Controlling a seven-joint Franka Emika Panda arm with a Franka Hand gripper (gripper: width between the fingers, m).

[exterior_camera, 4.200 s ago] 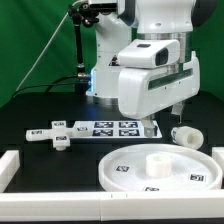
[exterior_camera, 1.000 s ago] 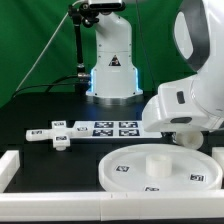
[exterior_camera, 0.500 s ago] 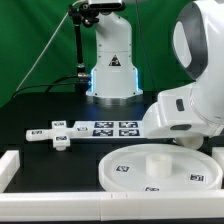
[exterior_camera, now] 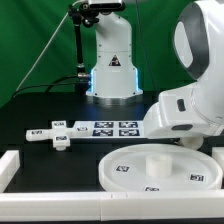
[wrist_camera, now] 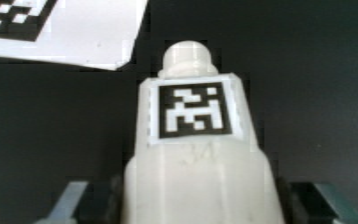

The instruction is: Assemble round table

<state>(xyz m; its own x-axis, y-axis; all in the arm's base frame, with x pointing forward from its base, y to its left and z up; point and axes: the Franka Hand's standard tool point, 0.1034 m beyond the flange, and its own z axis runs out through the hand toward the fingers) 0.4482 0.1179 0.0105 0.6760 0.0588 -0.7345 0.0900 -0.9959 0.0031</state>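
Claw [wrist_camera: 197, 203] closed on leg [wrist_camera: 197, 120], seemingly lying flat on bench [wrist_camera: 318, 80]. Exterior view: disc [exterior_camera: 135, 157] at 5 o'clock from marker board [exterior_camera: 110, 128].

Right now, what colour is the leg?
The leg is white with a black-and-white tag; wrist view best.

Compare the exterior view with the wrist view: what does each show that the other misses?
Only the exterior view: the round disc with its raised hub, the cross-shaped piece, and the arm bent low over the table, partly hiding what it grips. Only the wrist view: most of the leg with its tag, lying between the fingers of the tool, which is closed on it. Both: the marker board, though the wrist view catches only a corner.
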